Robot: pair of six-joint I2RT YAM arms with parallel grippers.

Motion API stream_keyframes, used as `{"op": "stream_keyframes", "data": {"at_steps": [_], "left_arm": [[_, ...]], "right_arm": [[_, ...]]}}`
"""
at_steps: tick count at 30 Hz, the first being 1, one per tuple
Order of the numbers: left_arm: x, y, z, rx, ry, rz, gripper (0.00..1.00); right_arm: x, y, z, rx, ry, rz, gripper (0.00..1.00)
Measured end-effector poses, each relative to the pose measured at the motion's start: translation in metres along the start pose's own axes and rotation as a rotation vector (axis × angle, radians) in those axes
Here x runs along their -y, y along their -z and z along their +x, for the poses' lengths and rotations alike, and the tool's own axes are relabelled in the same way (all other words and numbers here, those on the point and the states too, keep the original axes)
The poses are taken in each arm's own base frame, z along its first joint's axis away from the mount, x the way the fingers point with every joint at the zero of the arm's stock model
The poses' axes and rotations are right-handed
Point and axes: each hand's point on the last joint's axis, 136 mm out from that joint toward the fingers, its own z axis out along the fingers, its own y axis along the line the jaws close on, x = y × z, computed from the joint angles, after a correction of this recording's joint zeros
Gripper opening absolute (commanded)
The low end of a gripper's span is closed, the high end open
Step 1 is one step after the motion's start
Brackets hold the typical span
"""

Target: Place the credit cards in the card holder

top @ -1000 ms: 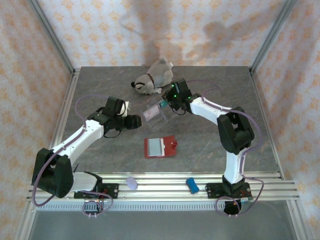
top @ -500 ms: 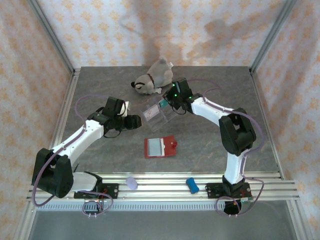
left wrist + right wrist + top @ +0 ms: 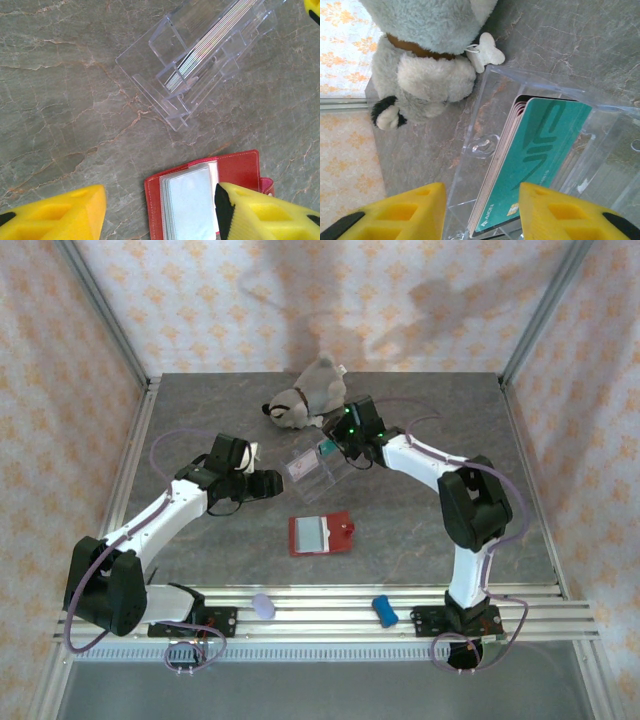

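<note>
The credit cards [image 3: 540, 150] stand as a stack in a clear plastic case [image 3: 481, 120], a teal-green one facing out. My right gripper [image 3: 482, 215] is open, its yellow fingers either side of the stack's near end; a gap shows on the left side. In the top view the right gripper [image 3: 336, 446] is at the case's [image 3: 312, 476] far end. The card holder [image 3: 320, 534] lies open on the table, red with pale blue pockets [image 3: 190, 205]. My left gripper [image 3: 157, 215] hangs open over bare table, behind and left of the card holder [image 3: 240, 170], nothing in it, left of the case in the top view [image 3: 270, 483].
A grey plush animal [image 3: 305, 395] lies just behind the case, close to the right wrist. A blue object [image 3: 384, 611] and a lavender one [image 3: 263, 606] rest on the rails at the near edge. Patterned walls enclose the grey table [image 3: 440, 540].
</note>
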Motion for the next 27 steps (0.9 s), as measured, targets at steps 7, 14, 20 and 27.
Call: {"op": "stream_keyframes", "data": {"at_steps": [7,14,20,27], "left_arm": [[0.000,0.000,0.000,0.000,-0.007,0.000,0.61],[0.000,0.000,0.000,0.000,-0.007,0.000,0.61],[0.000,0.000,0.000,-0.001,-0.007,0.000,0.60],[0.000,0.000,0.000,-0.001,-0.007,0.000,0.61]], "right_arm": [[0.008,-0.012,0.002,-0.012,-0.008,0.022,0.32],[0.005,-0.013,0.003,-0.019,-0.009,0.013,0.24],[0.005,-0.013,0.003,-0.021,-0.009,0.011,0.20],[0.003,-0.012,0.003,-0.019,-0.005,0.006,0.19]]}}
